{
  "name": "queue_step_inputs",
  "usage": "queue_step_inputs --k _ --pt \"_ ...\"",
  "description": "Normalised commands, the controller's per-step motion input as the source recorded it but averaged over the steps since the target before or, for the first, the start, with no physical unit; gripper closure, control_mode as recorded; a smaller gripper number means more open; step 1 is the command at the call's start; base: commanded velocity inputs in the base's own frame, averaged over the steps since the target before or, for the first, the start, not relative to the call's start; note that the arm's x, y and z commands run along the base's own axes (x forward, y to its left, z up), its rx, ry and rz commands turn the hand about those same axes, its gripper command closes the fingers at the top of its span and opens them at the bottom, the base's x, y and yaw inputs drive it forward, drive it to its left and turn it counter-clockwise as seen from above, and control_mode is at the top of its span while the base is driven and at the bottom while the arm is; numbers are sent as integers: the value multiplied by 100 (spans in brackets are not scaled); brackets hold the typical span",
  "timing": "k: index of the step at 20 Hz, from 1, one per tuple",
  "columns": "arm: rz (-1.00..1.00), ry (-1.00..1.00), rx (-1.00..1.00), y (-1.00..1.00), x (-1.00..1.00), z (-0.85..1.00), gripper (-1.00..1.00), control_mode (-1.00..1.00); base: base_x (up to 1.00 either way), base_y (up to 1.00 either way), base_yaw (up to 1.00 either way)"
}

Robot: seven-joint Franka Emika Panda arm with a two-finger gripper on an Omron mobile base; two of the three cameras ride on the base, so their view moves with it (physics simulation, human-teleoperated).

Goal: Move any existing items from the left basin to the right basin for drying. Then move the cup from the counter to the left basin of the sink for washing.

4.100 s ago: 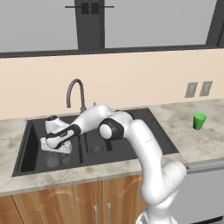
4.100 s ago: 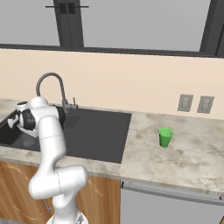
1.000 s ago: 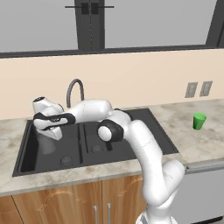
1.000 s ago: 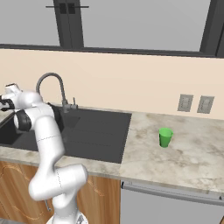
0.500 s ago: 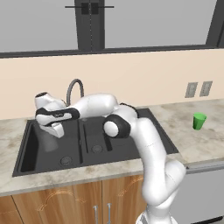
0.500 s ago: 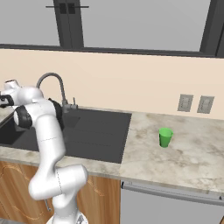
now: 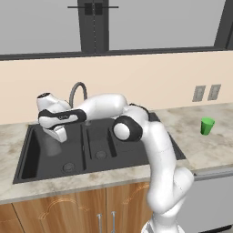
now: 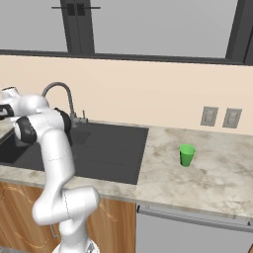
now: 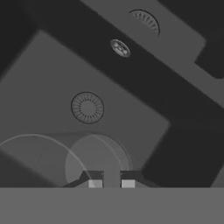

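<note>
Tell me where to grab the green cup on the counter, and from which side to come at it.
Grip the green cup by its wall just below the rim, coming straight down from above, one jaw inside, one outside. It stands upright on the counter, mouth up, without a handle, and narrows toward the base, so a squeeze across the body might slip.
</note>
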Motion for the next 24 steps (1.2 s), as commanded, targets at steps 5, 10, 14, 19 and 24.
queue_step_inputs --k 5,10,14,19,24 --pt "-5 0 0 -4 -19 34 100 -100 0 0 0" --pt "-5 -3 0 -8 -28 35 100 -100 0 0 0" --pt "-5 -3 0 -10 -30 36 100 -100 0 0 0" --pt "-5 -5 -2 -10 -34 27 100 -100 0 0 0" --pt "-6 -4 -3 -13 -34 18 100 -100 0 0 0"
